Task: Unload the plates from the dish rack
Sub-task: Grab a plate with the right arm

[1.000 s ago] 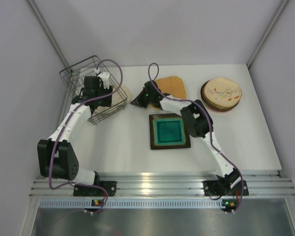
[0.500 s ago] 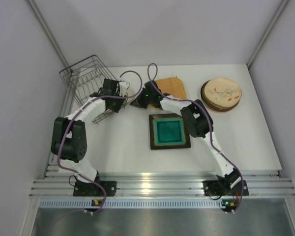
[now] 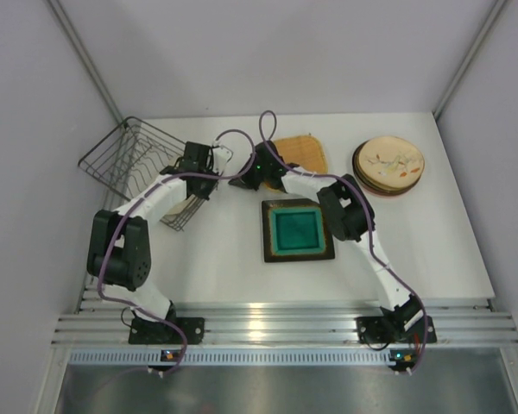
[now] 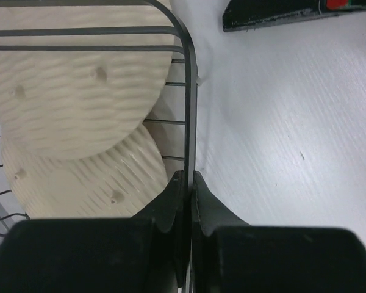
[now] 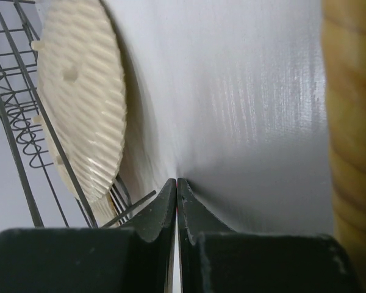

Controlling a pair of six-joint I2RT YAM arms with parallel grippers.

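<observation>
Gripping the dish rack (image 3: 125,159) by its rim wire, my left gripper (image 4: 186,178) is pinched tight on it. Only that wrist camera shows this, along with 2 cream ribbed plates (image 4: 73,85) leaning inside the basket just left of the fingers. Overhead, the rack sits tilted, out to that gripper's left. My right gripper (image 5: 176,182) is pressed together on nothing, its tip low over the table (image 5: 244,110), with a wooden plate (image 5: 348,134) edging in at its right. Bare table shows on the near side of both grippers, left of the square teal plate (image 3: 298,230).
</observation>
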